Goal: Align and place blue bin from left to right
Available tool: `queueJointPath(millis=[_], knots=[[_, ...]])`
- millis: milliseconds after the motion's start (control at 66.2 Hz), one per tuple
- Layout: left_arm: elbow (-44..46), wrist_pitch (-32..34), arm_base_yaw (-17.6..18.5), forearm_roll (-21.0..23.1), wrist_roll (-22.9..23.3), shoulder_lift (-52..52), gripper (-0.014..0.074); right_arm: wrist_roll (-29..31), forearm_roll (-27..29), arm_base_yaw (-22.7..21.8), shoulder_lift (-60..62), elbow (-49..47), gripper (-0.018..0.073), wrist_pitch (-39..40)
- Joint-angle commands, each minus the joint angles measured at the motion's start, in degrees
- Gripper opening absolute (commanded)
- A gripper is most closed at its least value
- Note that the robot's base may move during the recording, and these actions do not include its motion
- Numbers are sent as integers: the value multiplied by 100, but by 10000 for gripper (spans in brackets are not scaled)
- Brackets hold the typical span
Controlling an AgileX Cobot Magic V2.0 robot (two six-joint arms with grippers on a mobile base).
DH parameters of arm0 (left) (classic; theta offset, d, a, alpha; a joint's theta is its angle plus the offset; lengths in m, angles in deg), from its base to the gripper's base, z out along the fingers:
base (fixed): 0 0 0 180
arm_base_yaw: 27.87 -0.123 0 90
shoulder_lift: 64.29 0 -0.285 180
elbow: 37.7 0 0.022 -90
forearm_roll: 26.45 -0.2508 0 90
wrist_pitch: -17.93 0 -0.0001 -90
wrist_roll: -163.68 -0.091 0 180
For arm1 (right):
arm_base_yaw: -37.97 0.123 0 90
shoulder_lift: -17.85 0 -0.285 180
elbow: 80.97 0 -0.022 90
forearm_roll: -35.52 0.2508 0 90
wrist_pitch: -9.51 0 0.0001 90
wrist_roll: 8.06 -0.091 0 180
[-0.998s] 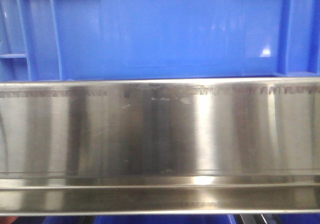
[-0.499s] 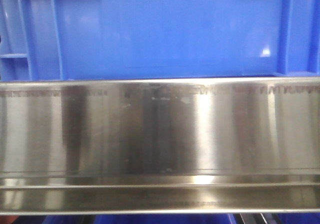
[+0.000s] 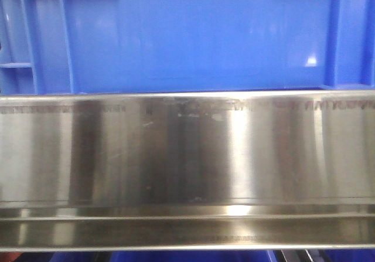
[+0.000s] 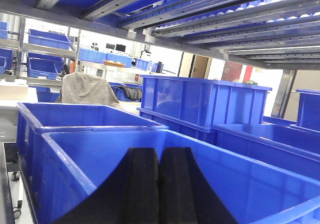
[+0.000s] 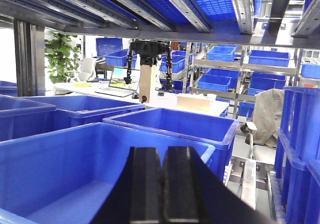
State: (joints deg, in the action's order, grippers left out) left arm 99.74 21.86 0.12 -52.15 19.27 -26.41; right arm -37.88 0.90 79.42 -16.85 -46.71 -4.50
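Front-facing view: the blue bin (image 3: 193, 36) fills the top, its flat wall sitting just behind a steel shelf rail (image 3: 187, 156). Left wrist view: the left end effector (image 4: 159, 184) is clenched, empty, hanging over an open tub (image 4: 65, 184). Right wrist view: the right end effector (image 5: 162, 186) is clenched too, holding nothing. Bin looks stiff, bulky, slick-walled; I'd grip the ribbed corners or rim.
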Motion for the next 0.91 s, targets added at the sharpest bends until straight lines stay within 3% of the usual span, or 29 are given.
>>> queueJointPath(millis=[0, 892], knots=[[-20, 145, 35, -42, -10, -26, -111, 42, -73, 6, 28, 9, -80, 81], [-20, 145, 35, -42, -10, -26, -111, 42, -73, 6, 28, 9, -80, 81]])
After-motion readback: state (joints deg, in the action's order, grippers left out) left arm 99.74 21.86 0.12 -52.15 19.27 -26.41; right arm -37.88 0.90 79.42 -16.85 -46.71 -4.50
